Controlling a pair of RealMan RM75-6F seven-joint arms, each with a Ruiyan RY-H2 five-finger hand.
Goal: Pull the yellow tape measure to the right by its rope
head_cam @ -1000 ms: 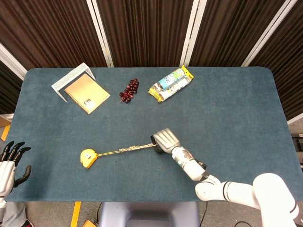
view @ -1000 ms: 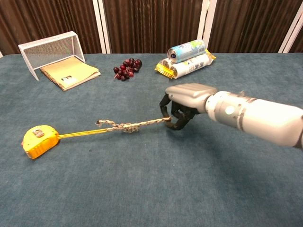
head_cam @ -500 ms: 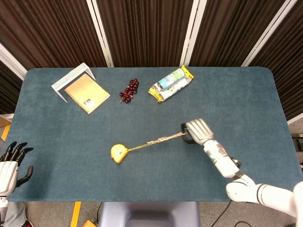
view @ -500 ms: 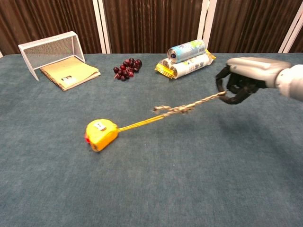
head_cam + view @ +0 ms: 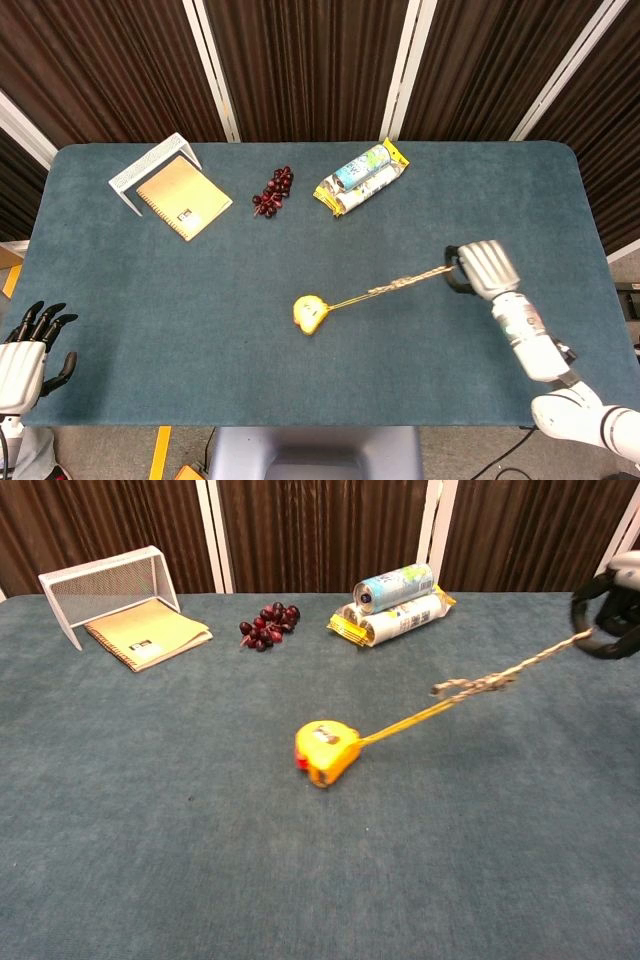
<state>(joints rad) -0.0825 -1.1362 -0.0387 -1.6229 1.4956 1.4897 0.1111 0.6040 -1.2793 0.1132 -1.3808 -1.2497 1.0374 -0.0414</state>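
The yellow tape measure (image 5: 308, 312) (image 5: 324, 752) lies on the blue table near its middle. A knotted rope (image 5: 408, 282) (image 5: 487, 683) runs taut from it up and to the right. My right hand (image 5: 478, 268) (image 5: 610, 602) grips the rope's far end with its fingers curled around it, held above the table's right part; in the chest view only its edge shows at the right border. My left hand (image 5: 24, 345) hangs off the table's front left corner, fingers spread, holding nothing.
At the back left stands a white wire rack (image 5: 150, 168) over a brown notebook (image 5: 183, 197). A bunch of dark grapes (image 5: 273, 191) and stacked snack packets with a can (image 5: 362, 177) lie at the back centre.
My right hand has moved to the right with the rope, dragging the tape measure from the left part of the table to near its middle. The left hand has barely shifted.
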